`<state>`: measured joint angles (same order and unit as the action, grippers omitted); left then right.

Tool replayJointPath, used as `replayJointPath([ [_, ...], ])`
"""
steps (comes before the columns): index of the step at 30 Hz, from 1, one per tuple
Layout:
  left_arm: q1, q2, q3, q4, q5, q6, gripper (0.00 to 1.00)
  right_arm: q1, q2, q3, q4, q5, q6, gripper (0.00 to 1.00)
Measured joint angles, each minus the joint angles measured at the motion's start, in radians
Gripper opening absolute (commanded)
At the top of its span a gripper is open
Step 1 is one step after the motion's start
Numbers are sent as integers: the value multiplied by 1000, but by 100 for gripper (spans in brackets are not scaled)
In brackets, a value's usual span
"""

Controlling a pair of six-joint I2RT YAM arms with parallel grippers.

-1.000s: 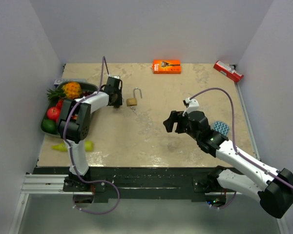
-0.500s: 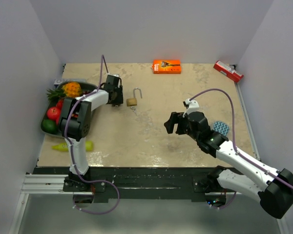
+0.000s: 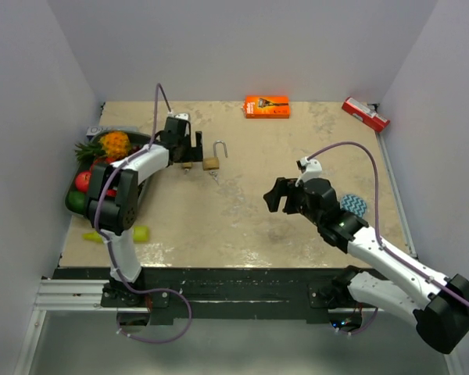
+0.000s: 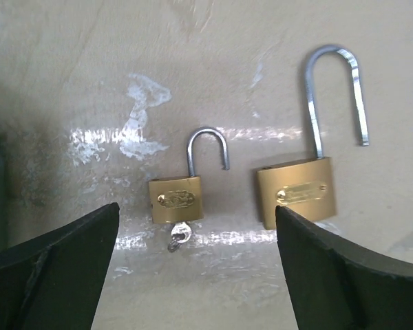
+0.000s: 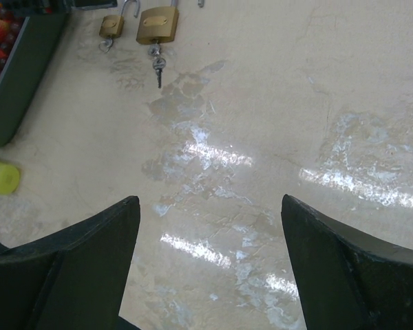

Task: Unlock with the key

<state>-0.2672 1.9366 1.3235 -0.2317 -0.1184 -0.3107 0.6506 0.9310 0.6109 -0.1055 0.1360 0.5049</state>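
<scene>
The small padlock (image 4: pixel 177 199) lies mid-frame in the left wrist view, straight ahead of the left claw (image 3: pixel 189 155), which is spread wide and empty. Its long axis runs up-down, with the key (image 4: pixel 177 235) at the bottom end, nearest that claw. The right claw (image 3: pixel 275 195), also released, is well apart.

Two brass padlocks (image 4: pixel 176 199) (image 4: pixel 296 194), two keys (image 4: pixel 177 236) (image 5: pixel 158 69), one orange box (image 3: pixel 266 106), one fruit tray (image 5: pixel 20 75)

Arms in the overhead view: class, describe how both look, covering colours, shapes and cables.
The left arm and right arm have white shells with black joints. The left cable and right cable are thin and purple. The left hand and right hand are black, with broad, dark, wedge-shaped fingers.
</scene>
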Motion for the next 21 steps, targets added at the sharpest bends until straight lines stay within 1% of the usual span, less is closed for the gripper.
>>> replayJointPath([
  [6,-25,-203,-92,132,55,50,99,-79,47,0,48,-54,7,86],
  [10,-58,-409,-239,293,127,89,100,-144,73,0,79,-95,13,86],
  [13,-60,-574,-351,388,170,89,100,-179,76,0,89,-107,19,86],
  [15,-37,-681,-412,420,188,74,100,-193,71,0,91,-109,20,86],
  [18,40,-785,-481,441,223,23,100,-202,45,0,90,-104,21,86],
  [21,109,-878,-556,427,241,-25,100,-204,1,0,81,-98,21,86],
])
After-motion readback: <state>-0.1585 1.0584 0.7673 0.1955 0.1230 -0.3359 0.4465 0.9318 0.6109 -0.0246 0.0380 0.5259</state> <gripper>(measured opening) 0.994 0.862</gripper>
